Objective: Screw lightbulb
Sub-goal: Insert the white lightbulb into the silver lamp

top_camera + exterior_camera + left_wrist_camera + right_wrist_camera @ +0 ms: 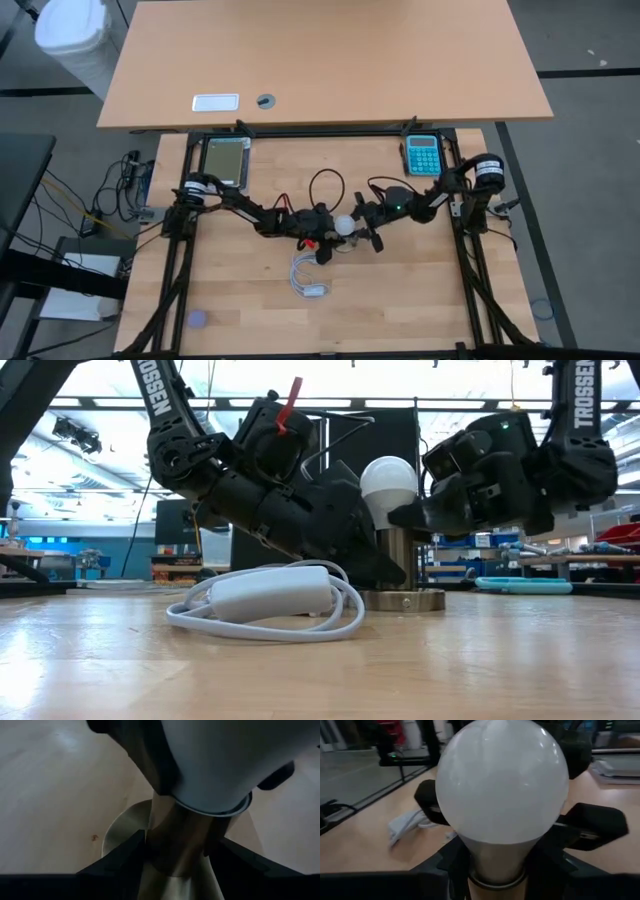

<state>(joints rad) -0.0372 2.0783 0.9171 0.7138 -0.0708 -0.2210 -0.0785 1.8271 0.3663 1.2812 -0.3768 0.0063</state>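
Observation:
The white lightbulb stands upright on the stem of a grey metal socket, whose round base disc rests on the table's middle. The bulb also shows in the high view. My left gripper reaches in from the table's left, low down, and is shut on the socket's stem. My right gripper reaches in from the table's right and is shut on the bulb. The joint between bulb and socket is partly hidden by the fingers. My left gripper holds the socket's stem between its two fingers, one on each side, just above the base disc. The fingers slant down from the table's left. The socket stands upright with its disc on the table. My right gripper pinches the bulb's narrow lower part, below the round globe, between its two fingers. The fingers come about level from the table's right. The bulb stands upright on the socket's stem.
A coiled white cable with an inline switch lies on the table just in front of the socket, toward the near edge. A blue calculator and a silver device lie at the far edge. A small purple thing lies near left.

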